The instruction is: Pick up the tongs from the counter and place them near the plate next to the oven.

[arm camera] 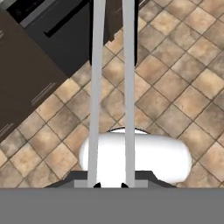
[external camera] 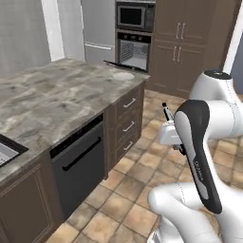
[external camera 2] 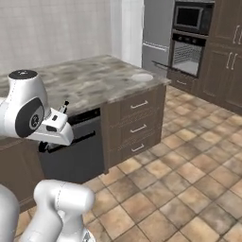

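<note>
My gripper (arm camera: 110, 184) is shut on the tongs (arm camera: 97, 109), held in the air over the tiled floor beside the counter (external camera: 57, 95). In the hand view the tongs' two silver arms run straight up past the top edge. One black tip of the tongs (external camera: 165, 111) pokes up above the gripper (external camera: 169, 131) in the left base view. From the right side the tongs (external camera 2: 64, 106) rise just above the gripper (external camera 2: 56, 122). The pale plate (external camera: 123, 75) lies on the counter's far corner, near the oven (external camera: 134, 47). The plate (external camera 2: 142, 76) is well ahead of the hand.
The oven door (external camera 2: 166, 68) hangs open and level, just past the counter corner. A dark dishwasher (external camera: 78, 161) and a stack of drawers (external camera: 128, 126) front the counter. The black sink (external camera: 5, 151) is at the left edge. Tall brown cabinets (external camera: 182, 42) stand right of the oven.
</note>
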Motion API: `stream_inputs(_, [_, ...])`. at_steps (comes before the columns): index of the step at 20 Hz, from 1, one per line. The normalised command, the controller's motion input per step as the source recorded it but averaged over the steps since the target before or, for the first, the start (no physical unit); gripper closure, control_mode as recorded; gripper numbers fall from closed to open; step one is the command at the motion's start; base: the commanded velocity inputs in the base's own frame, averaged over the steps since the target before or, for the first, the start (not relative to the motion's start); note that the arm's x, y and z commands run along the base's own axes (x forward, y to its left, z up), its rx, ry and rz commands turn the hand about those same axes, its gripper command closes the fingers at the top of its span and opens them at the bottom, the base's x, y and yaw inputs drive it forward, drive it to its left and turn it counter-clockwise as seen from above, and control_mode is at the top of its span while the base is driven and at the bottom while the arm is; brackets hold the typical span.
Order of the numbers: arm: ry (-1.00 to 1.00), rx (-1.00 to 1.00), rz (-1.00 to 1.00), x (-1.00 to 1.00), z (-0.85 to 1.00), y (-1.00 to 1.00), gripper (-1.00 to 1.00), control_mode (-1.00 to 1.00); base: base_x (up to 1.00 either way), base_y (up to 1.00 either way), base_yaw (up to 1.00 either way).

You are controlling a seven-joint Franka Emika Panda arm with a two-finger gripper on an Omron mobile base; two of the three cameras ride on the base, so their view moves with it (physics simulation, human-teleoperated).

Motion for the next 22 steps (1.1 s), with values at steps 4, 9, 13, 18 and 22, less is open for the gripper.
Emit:
stream_inputs(4, [0.00,0.00,0.00,0.00,0.00,0.00,1.00,1.00,1.00,-1.00,0.38])
stream_inputs(9, [0.00,0.00,0.00,0.00,0.00,0.00,1.00,1.00,1.00,-0.96,0.50])
stream_inputs(13, [0.00,0.00,0.00,0.00,0.00,0.00,1.00,1.00,0.99,-0.81,0.60])
stream_inputs(18, [0.00,0.00,0.00,0.00,0.00,0.00,1.00,1.00,0.96,-0.95,0.52])
stream_inputs(22, [0.00,0.00,0.00,0.00,0.00,0.00,1.00,1.00,0.92,-1.00,0.38])
